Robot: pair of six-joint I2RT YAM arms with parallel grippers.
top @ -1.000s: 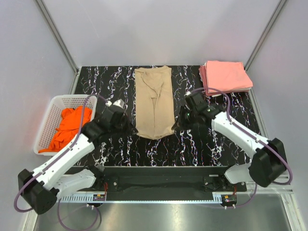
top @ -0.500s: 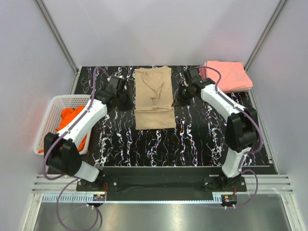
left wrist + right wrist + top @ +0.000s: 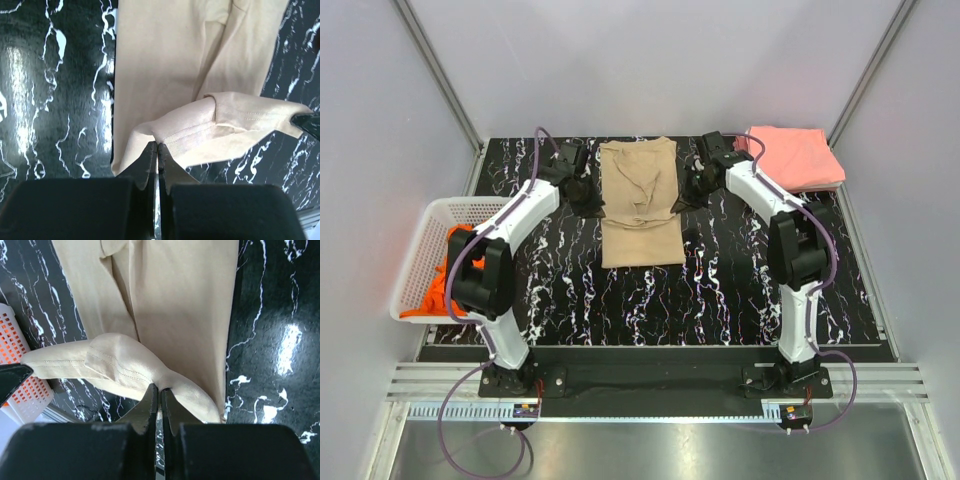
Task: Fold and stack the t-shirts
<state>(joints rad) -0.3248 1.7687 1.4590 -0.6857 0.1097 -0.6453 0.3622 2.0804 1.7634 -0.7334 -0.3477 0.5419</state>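
Note:
A tan t-shirt [image 3: 640, 205] lies as a long strip in the middle of the black marble table, its near end folded up over itself. My left gripper [image 3: 597, 207] is shut on the tan shirt's left bottom corner [image 3: 175, 137] and holds it above the cloth. My right gripper [image 3: 677, 203] is shut on the right bottom corner [image 3: 165, 375]. The hem hangs between them, over the shirt's middle. A stack of folded salmon-pink shirts [image 3: 792, 158] lies at the back right. An orange shirt [image 3: 455, 270] sits bunched in the basket.
A white lattice basket [image 3: 428, 222] stands at the table's left edge; it also shows in the right wrist view [image 3: 20, 390]. Grey walls close in the back and both sides. Both arms stretch far across the table.
Both grippers have carried the tan shirt's near hem away from me toward the back, folding the lower part over. The arms are stretched out further.

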